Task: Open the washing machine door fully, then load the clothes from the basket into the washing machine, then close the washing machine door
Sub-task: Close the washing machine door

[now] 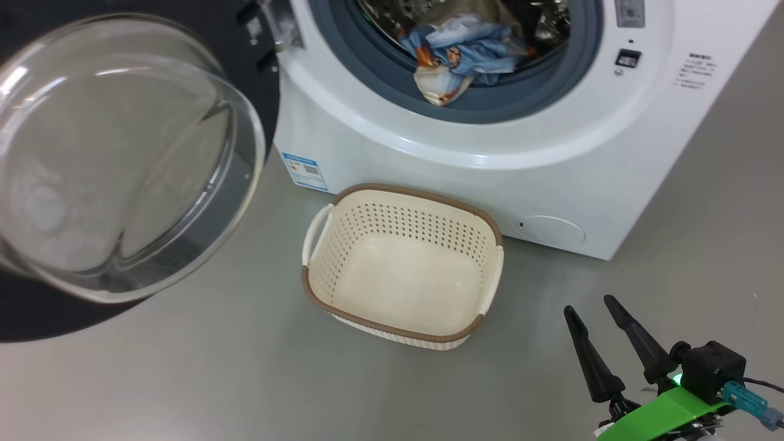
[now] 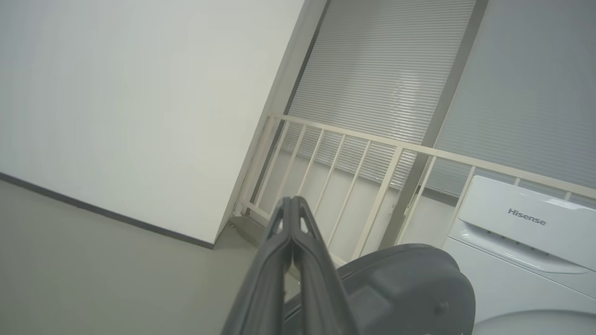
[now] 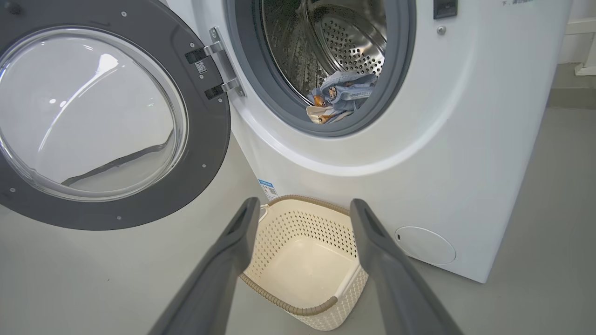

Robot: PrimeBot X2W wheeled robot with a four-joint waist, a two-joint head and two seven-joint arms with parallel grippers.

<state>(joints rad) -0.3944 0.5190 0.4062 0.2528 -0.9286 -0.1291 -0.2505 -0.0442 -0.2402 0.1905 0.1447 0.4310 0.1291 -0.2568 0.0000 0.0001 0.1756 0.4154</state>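
Note:
The washing machine (image 1: 551, 153) (image 3: 465, 139) (image 2: 521, 242) stands with its door (image 1: 122, 159) (image 3: 93, 121) swung wide to the left. Light blue, orange-patched and cream clothes (image 1: 465, 55) (image 3: 340, 95) lie at the front of the drum, partly draped over the grey seal. The cream basket (image 1: 318, 288) (image 3: 279, 302) sits on the floor before the machine with nothing in it. My right gripper (image 1: 593, 309) (image 3: 302, 204) is open at the lower right, short of the basket. My left gripper (image 2: 292, 201) is shut on nothing, pointing over the door's dark back (image 2: 409, 288) toward a railing.
Grey floor (image 1: 214, 380) lies around the basket. The open door takes up the space left of the machine. In the left wrist view a white wall (image 2: 139, 116), a cream railing (image 2: 372, 186) and grey blinds (image 2: 396, 70) stand beyond the machine.

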